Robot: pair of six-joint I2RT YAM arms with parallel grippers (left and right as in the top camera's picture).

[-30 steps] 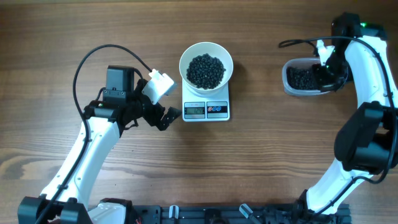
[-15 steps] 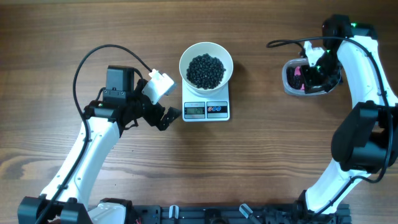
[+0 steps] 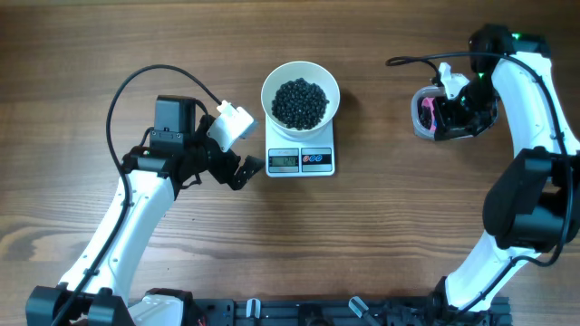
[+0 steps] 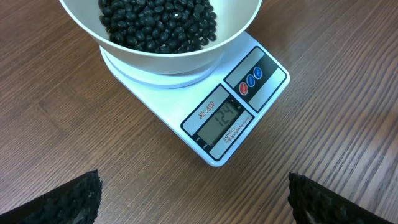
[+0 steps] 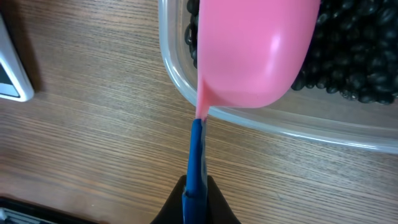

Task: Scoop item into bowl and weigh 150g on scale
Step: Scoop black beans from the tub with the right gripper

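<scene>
Brown wooden counter (image 3: 381, 235) is carrying a white rectangular digital scale (image 3: 301, 159). A round white bowl (image 3: 270, 86) of tiny black beans (image 3: 300, 101) is sitting on it. Left fingers (image 4: 68, 199) are hanging released beside the scale. Right fingers (image 5: 221, 211) are clenching a pink plastic scoop (image 5: 255, 50) over a clear plastic tub (image 5: 261, 118).

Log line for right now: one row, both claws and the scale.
left claw: open, empty, beside scale | right claw: shut on scoop, over tub | bowl: on scale, holds beans | display: 124

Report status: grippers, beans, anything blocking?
Left gripper open beside scale. Right gripper shut on scoop, over tub. Beans in bowl on scale. Nothing between tub and bowl.
</scene>
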